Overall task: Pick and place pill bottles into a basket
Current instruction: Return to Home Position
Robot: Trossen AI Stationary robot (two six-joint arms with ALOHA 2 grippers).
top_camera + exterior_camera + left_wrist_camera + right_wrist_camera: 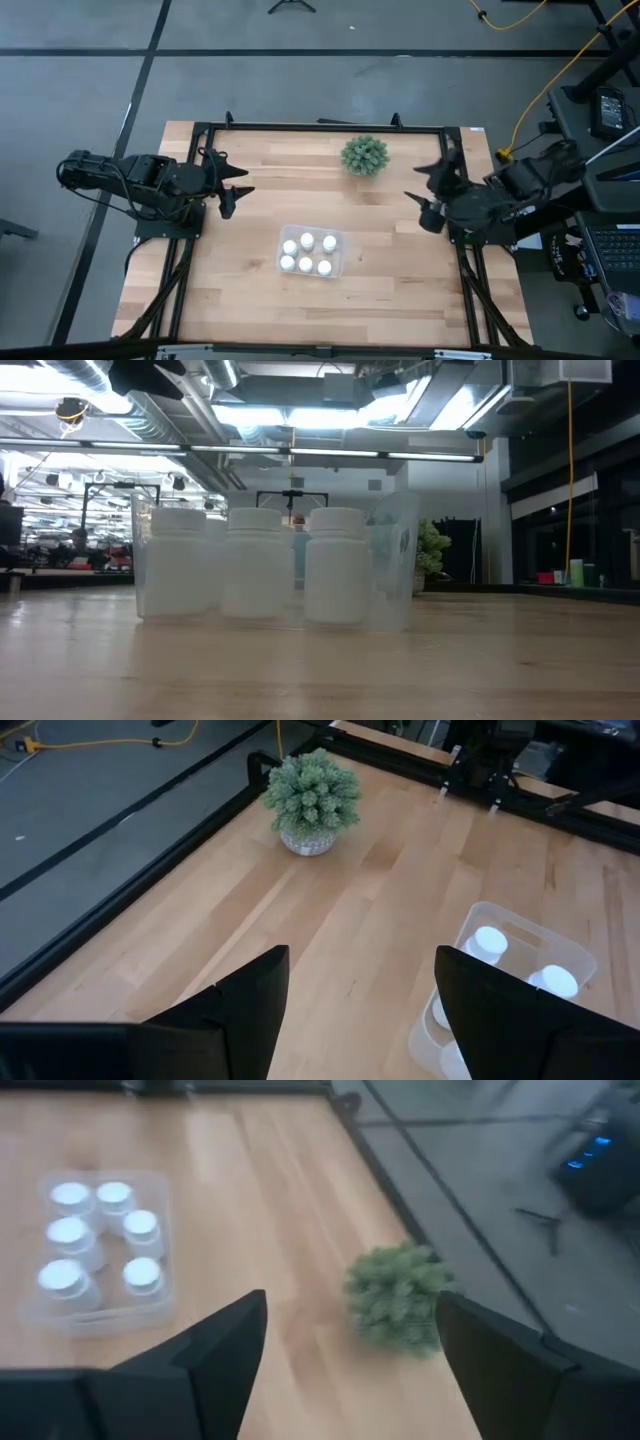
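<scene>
Wide wooden tabletop (250, 300) here, with both dark arms held high at its sides. The left gripper (238, 190) is at the left edge, fingers spread apart and holding nothing, and the right gripper (422, 195) mirrors it at the right edge, fingers likewise parted and bare. Between them, around the middle, sits the clear basket (341, 262) (the green spiky plant (364, 155) stands well apart, by the black frame rail), and inside it all six pill bottles (307, 241) stand upright in two rows of three, white caps up.

basket (524, 934) partly cut off, plant (397, 1298) blurred
</scene>
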